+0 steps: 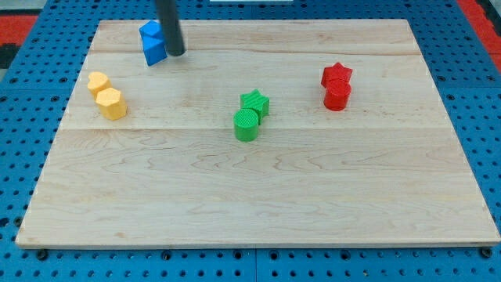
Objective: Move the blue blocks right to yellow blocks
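Your dark rod's tip [176, 53] is touching the blue angular plastic blocks [153, 42] on their right, at the wooden bench's [258, 196] top left, yellow rounded blocks [106, 94] sitting just below, no gripper showing.

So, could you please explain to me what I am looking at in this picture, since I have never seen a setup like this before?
This is a single camera picture looking down at an angle on a wooden board. The dark rod coming in from the view's top is the end of a robot arm. It has no hand and holds nothing; it only pushes things with its lower end, my tip.

On the board lie small coloured blocks in pairs. The blue blocks sit at the view's top left, with my tip right against their right side. The yellow blocks lie below them near the view's left edge. A green star and a green cylinder sit near the middle, and a red star and a red cylinder at the view's right.
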`<control>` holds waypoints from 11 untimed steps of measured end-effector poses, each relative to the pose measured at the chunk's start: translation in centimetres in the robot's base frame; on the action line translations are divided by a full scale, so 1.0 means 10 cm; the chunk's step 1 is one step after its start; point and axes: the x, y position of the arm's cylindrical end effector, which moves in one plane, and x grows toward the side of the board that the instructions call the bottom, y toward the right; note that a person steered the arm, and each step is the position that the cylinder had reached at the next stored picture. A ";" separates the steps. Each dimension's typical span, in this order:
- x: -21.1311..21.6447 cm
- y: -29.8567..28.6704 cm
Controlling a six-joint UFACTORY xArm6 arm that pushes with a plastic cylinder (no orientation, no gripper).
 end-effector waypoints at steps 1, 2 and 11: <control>-0.39 -0.20; -0.64 -0.31; 0.81 0.76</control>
